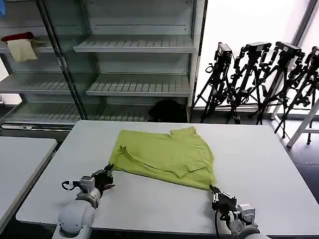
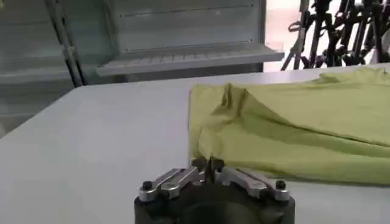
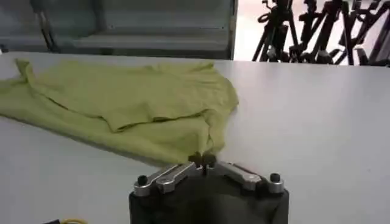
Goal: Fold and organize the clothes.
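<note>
Lab (tripods (image 1: 259,79), bare shelving (image 1: 134,59)).

A white table (image 1: 259,169) fills the lower middle of the head view, and a 2nd white table (image 1: 20,159) sits at the lower left edge. Behind them, across the upper left and centre, stands grey metal shelving (image 1: 134,45). A red cloth (image 1: 17,37) and a cream cloth (image 1: 22,50) lie on its upper-left shelf. A dark bag (image 1: 167,110) rests at its foot. Black tripods (image 1: 259,79) cluster at the upper right.
</note>
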`<move>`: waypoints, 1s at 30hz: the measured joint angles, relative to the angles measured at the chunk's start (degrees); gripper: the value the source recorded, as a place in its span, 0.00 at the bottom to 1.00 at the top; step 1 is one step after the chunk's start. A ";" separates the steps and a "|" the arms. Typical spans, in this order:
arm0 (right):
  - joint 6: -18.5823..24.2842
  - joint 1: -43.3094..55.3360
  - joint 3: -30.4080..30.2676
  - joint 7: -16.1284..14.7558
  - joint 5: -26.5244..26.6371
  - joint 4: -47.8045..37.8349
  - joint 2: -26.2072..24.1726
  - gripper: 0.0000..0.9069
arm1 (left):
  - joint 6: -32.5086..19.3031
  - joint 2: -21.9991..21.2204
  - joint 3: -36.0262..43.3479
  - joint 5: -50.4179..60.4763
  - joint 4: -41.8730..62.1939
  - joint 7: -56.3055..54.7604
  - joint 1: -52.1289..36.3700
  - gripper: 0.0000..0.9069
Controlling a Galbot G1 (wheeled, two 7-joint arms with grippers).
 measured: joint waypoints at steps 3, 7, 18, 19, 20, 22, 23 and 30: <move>0.00 -1.13 0.75 -0.27 0.22 1.03 -0.49 0.00 | 0.08 0.44 -0.55 -0.47 -1.60 -0.31 1.72 0.00; -0.01 -2.97 1.31 -0.25 0.23 2.70 -0.94 0.00 | 0.14 0.73 -1.34 -1.37 -4.85 -0.90 5.33 0.00; -0.05 -10.35 0.27 1.02 -0.81 8.50 -1.31 0.00 | -0.28 0.18 -5.12 -3.67 -15.82 -2.72 19.23 0.00; -0.05 -11.22 0.18 1.16 -0.91 9.07 -1.35 0.00 | -0.28 0.09 -5.55 -3.83 -16.74 -2.91 20.38 0.00; -0.05 -11.90 0.17 1.22 -0.99 9.52 -1.43 0.00 | -0.28 0.02 -6.00 -3.90 -17.62 -3.14 21.49 0.00; -0.05 -13.36 0.17 1.34 -1.13 10.49 -1.62 0.00 | -0.24 -0.11 -7.00 -4.13 -19.20 -3.58 23.67 0.00; -0.05 -13.99 0.14 1.40 -1.24 10.83 -1.67 0.00 | -0.24 -0.09 -7.48 -4.20 -19.84 -3.82 24.64 0.00; -0.04 -18.06 -1.10 1.95 -2.45 12.35 -1.31 1.00 | -0.26 -0.78 -8.43 -4.24 -22.59 -5.39 29.29 1.00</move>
